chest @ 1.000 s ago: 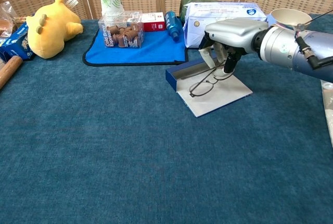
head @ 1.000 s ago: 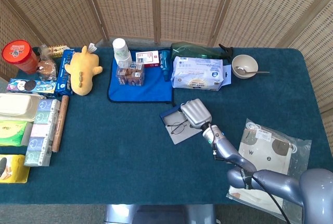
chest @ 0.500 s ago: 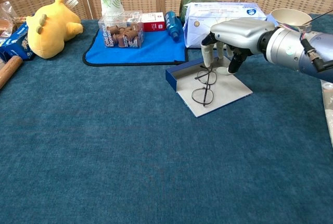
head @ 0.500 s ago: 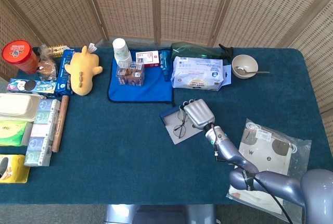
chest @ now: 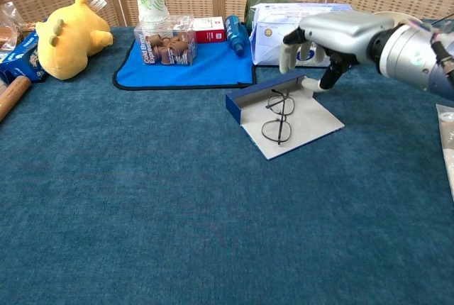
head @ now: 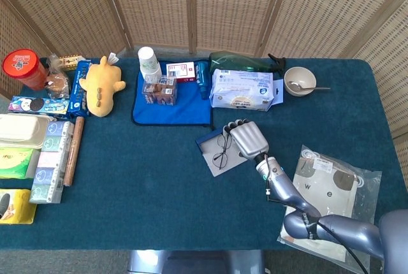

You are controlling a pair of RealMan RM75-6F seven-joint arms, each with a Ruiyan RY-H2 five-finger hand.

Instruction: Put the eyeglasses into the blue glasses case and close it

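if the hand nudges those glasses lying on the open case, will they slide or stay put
The glasses look thin and wiry, so probably very light and quick to skid across the smooth pale inner face of the case. The frame seems fine enough to bend under firm pressure. Lying flat, they are unlikely to roll. The right hand hovers just above, holding nothing.
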